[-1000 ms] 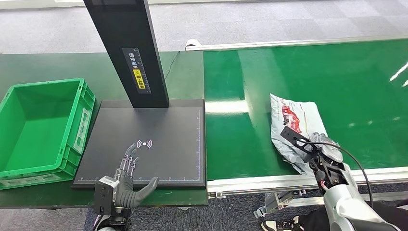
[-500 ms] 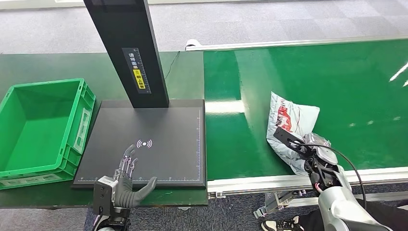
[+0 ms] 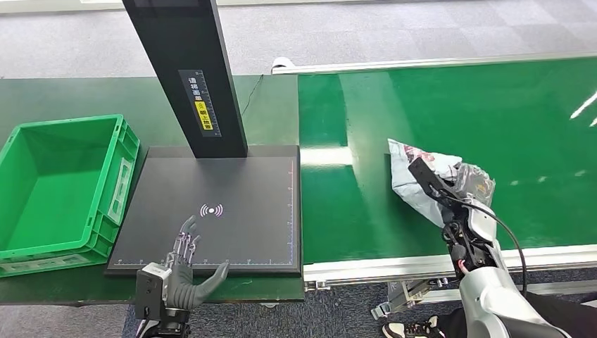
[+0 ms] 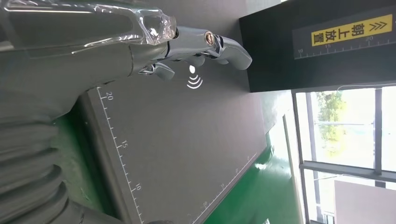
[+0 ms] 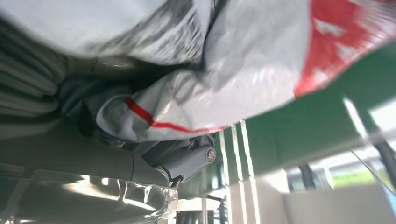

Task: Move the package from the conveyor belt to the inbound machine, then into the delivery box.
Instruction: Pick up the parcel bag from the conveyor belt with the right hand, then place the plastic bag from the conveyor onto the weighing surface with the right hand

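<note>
the right hand point(image 3: 470, 211) has its fingers point(image 5: 187, 163) clamped on the package point(image 3: 429, 176), a crumpled grey bag with red print, holding it over the near part of the green belt point(image 3: 521, 120). the left hand point(image 3: 184, 271) hovers over the near edge of the black machine point(image 3: 232, 225), fingers point(image 4: 224, 44) apart and holding nothing. the green box point(image 3: 105, 204) sits on the bench point(image 3: 42, 95), just beside the machine.

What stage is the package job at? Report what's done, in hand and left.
Done: the right hand grips the grey package, bunched up over the conveyor belt. In hand: carrying it toward the inbound machine. Left: setting it there, then into the green delivery box, which holds nothing. The left hand waits open at the machine's edge.
</note>
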### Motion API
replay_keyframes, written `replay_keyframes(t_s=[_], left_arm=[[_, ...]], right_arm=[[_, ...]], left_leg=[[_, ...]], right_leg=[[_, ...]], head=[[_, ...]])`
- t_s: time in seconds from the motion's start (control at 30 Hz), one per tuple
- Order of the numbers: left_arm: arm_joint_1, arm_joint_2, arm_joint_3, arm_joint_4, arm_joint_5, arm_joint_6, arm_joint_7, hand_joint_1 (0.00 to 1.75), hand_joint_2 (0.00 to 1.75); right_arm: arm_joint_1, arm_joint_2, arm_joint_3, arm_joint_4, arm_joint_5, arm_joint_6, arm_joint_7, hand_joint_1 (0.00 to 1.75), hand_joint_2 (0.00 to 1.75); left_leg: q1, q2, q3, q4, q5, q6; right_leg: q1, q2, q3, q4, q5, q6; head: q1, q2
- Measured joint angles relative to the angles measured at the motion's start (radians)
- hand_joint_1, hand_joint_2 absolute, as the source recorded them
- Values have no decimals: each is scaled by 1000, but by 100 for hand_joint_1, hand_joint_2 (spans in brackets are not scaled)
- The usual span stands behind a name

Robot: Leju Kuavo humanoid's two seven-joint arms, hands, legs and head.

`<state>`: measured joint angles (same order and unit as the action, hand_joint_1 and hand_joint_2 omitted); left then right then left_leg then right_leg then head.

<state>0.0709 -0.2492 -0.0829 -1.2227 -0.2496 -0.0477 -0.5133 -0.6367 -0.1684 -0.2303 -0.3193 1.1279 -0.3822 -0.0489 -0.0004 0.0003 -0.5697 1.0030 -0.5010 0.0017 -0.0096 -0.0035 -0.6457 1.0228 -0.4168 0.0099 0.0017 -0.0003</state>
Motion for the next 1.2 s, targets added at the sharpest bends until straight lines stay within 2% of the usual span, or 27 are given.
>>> replay_keyframes(t_s=[0.1,0.17,0.27,0.37,0.47,0.6,0.7,0.93,1.1,1.2], left_arm=[[7,-1,0,-1,-2,17,-7,0,175],[13,-3,0,-1,-3,30,-11,0,175],[17,-5,0,-1,-4,49,-17,0,175],[18,-5,0,-1,-3,59,-20,0,175],[18,-7,0,-1,-3,63,-21,0,175],[19,-11,0,-1,-11,64,-21,0,175],[16,-11,0,0,-16,63,-20,0,175],[9,-11,-1,8,-20,60,-20,0,175],[8,-11,-1,10,-20,59,-20,0,175],[8,-11,-1,10,-20,59,-20,0,175]], right_arm=[[-8,20,-73,-24,-156,-55,-195,175,175],[-10,43,-134,-49,-312,-28,-355,175,175],[-6,90,-224,-103,-579,131,-541,175,175],[24,156,-253,-186,-809,317,-619,175,175],[83,233,-221,-295,-937,391,-629,175,175],[157,317,-122,-436,-1024,404,-601,175,175],[188,358,-31,-510,-1065,428,-574,175,175],[218,402,133,-575,-1109,439,-564,175,175],[223,405,183,-593,-1119,438,-563,175,175],[224,412,210,-591,-1116,471,-549,175,175]], left_leg=[[0,0,0,0,0,0],[0,0,0,0,0,0],[0,0,0,0,0,0],[1,1,0,0,0,0],[1,1,0,-1,0,-1],[2,1,-1,-1,1,-2],[1,2,0,-1,1,-2],[1,2,0,0,1,-2],[1,1,0,-1,1,-2],[1,2,-1,-1,1,-2]], right_leg=[[0,0,0,0,0,0],[0,0,0,0,0,0],[0,0,-1,0,0,0],[1,0,-1,0,0,0],[1,0,-1,0,0,0],[2,0,-2,1,-1,-1],[2,1,-2,1,-1,-1],[2,1,-2,0,0,-1],[2,1,-2,0,-1,-1],[1,1,-2,1,0,-1]], head=[[0,0],[0,0],[0,0],[0,0],[0,0],[0,0],[0,0],[0,0],[0,0],[0,0]])
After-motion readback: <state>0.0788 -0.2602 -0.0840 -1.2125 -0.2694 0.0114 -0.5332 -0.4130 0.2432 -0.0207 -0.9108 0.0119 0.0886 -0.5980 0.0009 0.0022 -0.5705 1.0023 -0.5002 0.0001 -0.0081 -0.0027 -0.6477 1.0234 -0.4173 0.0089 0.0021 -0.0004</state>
